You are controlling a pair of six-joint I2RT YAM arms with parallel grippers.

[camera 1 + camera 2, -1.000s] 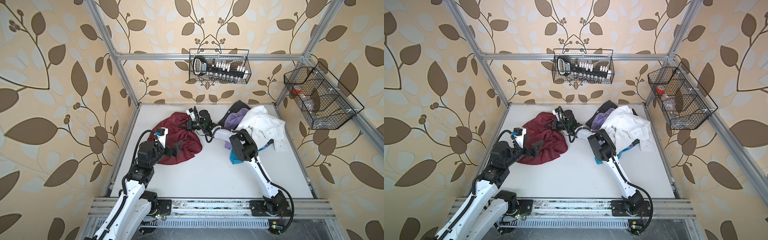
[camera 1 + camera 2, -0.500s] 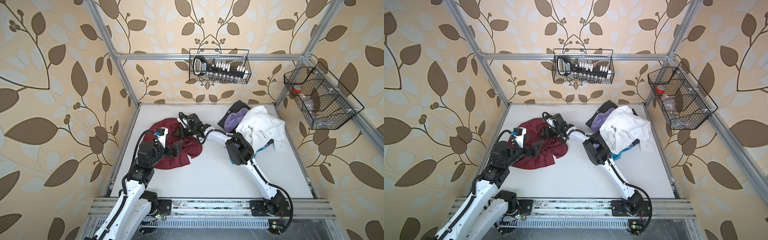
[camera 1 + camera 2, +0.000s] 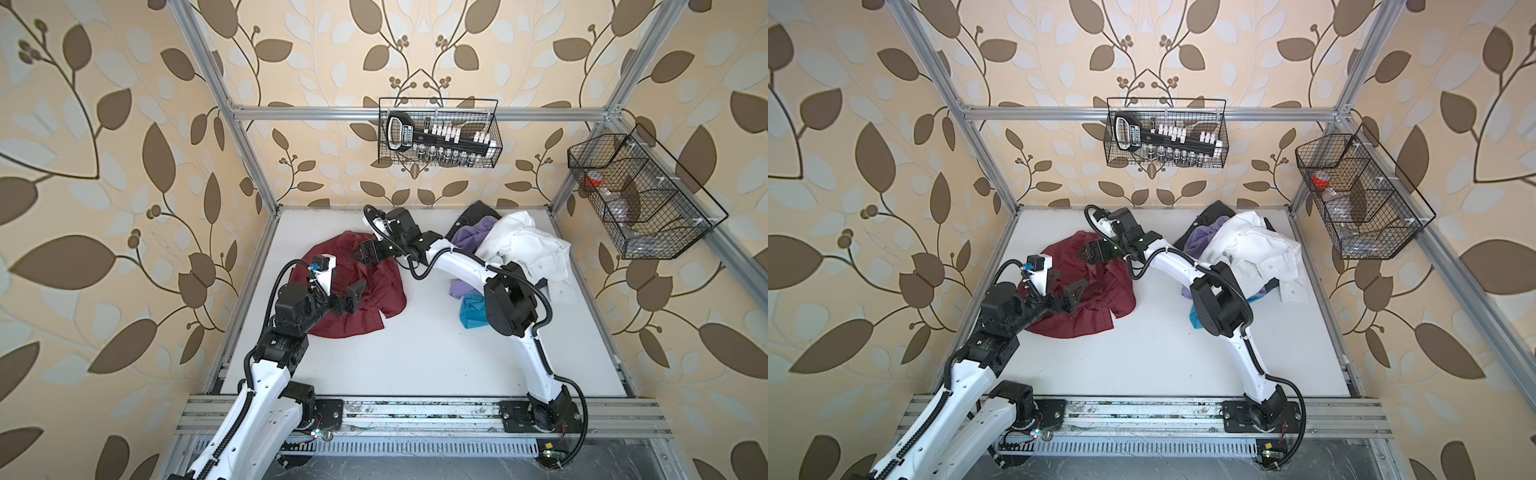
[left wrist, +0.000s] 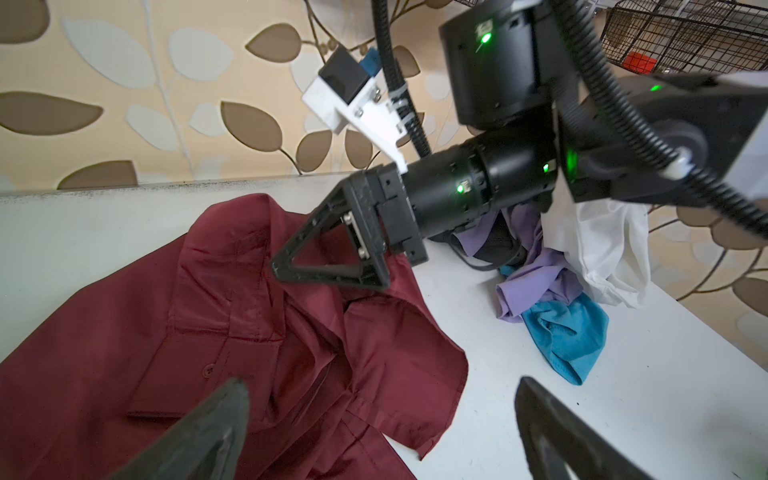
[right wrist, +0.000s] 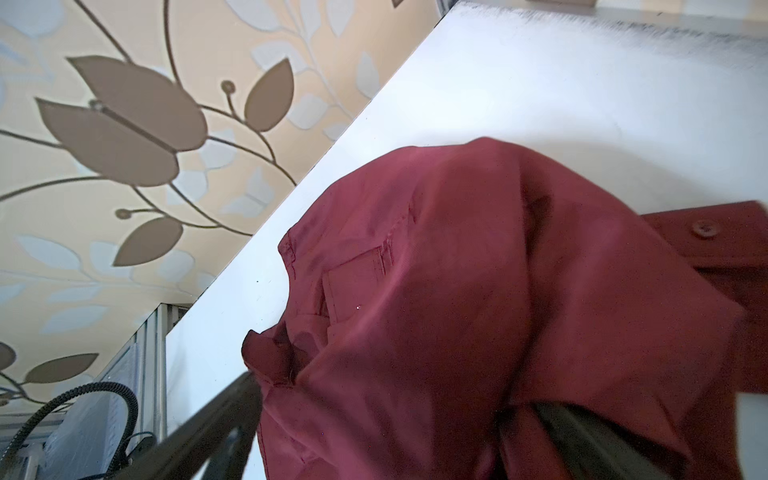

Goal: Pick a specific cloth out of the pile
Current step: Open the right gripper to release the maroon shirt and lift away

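1. White table: fills the centre of both top views, bare through its middle and lower part.
2. Pile: upper right of the table in both top views. A white garment lies on top, with lilac, teal and black showing at its left and lower edges. The right arm crosses in front of it.
3. Cloth: maroon, collar and buttons visible. It lies rumpled on the table left of centre, apart from the pile, with bare table between them.
4. Right claw: reaches across to the upper edge of the cloth. In the right wrist view its fingers stand wide. Maroon fabric lies bunched between and over them, not pinched.
5. Left claw: over the lower left part of the cloth, jaws wide, gripping nothing. Cannot tell whether it touches the fabric.
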